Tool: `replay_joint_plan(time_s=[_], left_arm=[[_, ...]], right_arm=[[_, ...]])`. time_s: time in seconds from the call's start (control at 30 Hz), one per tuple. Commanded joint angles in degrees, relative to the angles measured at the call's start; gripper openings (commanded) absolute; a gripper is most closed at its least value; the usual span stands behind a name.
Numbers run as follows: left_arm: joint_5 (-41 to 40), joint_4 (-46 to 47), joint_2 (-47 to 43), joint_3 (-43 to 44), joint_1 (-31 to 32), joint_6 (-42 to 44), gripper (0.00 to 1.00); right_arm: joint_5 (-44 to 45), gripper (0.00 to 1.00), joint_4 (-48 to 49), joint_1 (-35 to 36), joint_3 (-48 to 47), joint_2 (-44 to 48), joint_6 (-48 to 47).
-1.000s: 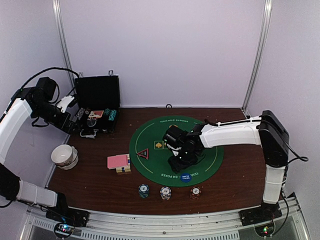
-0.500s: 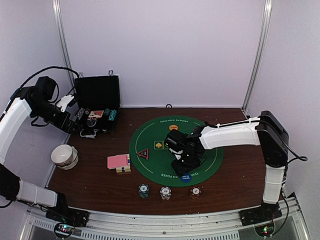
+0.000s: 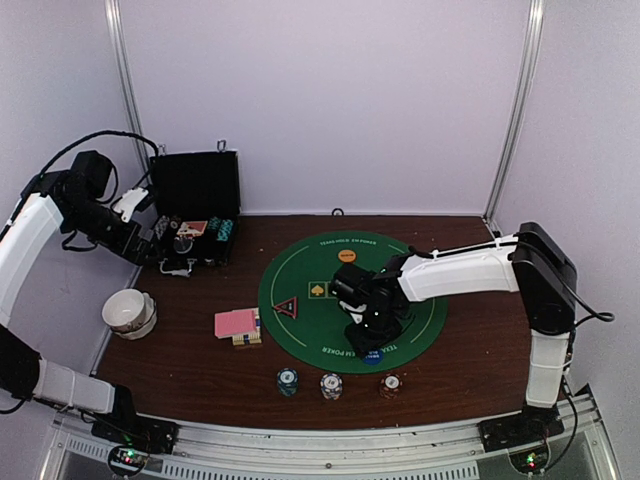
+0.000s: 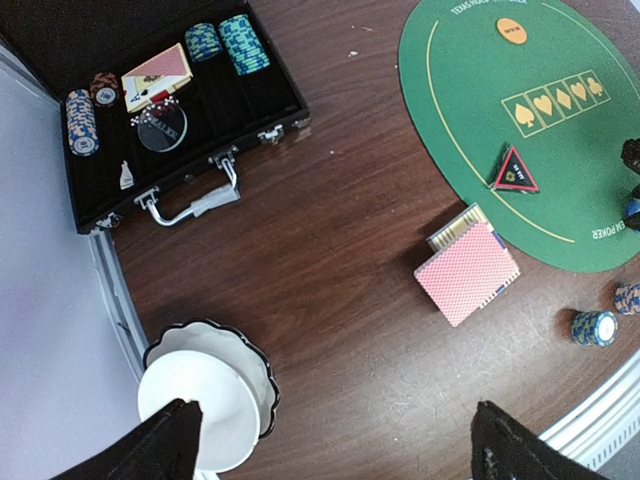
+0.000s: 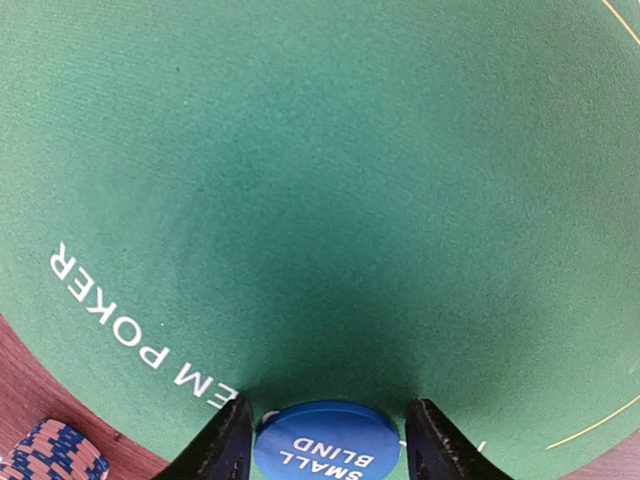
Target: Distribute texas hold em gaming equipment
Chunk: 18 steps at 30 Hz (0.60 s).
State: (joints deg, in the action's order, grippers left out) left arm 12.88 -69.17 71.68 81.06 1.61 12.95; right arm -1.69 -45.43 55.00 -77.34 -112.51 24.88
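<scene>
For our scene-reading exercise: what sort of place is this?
Likely a robot lab booth staged as a poker table: plain white walls, white robot arm, round green felt poker mat.

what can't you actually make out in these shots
Right wrist view: the blue disc runs off the bottom edge; whether the right gripper touches it is unclear.
Top view: the gripper covers part of that disc.
Right wrist view: the chip stack is cropped by the corner.
</scene>
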Motion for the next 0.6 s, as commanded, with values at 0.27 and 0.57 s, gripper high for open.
replay_joint_plan(time_s=[0.27,0.57], left_arm=[[0.6,-0.3,-0.1,1.9,0.0,0.1,0.98],[0.6,-0.5,-0.2,2.1,0.0,0.0,0.98]], right_arm=[[1.4,0.43,-2.4,-2.4,5.9,4.4,1.1],[4.5,0.43,-2.0,-6.4,9.7,7.5,-0.4]])
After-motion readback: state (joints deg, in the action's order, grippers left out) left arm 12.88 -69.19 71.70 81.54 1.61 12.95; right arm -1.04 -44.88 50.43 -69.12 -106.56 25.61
